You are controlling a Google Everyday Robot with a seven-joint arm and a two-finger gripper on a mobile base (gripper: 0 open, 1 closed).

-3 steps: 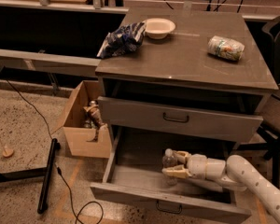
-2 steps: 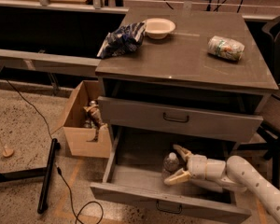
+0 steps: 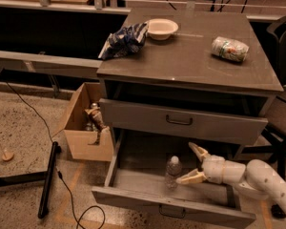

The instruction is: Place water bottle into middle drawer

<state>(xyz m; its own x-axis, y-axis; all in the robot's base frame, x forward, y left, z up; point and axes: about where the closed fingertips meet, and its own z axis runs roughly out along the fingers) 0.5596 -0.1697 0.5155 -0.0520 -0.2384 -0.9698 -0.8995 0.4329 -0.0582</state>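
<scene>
Plainly, we see the water bottle (image 3: 173, 171) standing upright, white cap on top, on the floor of the middle drawer (image 3: 133, 198); that drawer is pulled far out of the cabinet (image 3: 190, 63), and the bottle stands near the middle of its width, closer to the front panel than to the back.

We find the gripper (image 3: 193, 165) inside the same drawer, at three o'clock from the bottle; its jaws are spread wide and grip nothing. One pale finger points toward eleven o'clock, above the bottle's cap height; the other reaches toward nine o'clock, its tip just beside the bottle's lower body, and we cannot tell whether it touches. The white arm (image 3: 267, 180) enters from five o'clock.

Above, at twelve o'clock from the bottle, the upper drawer (image 3: 181, 123) stands slightly out. On the cabinet top we see a white bowl (image 3: 162, 28), a crumpled bag (image 3: 125, 39) at its eight o'clock, and a can (image 3: 229, 49) lying on its side at four o'clock from the bowl. At nine o'clock from the cabinet, a cardboard box (image 3: 83, 142) sits on the floor.
</scene>
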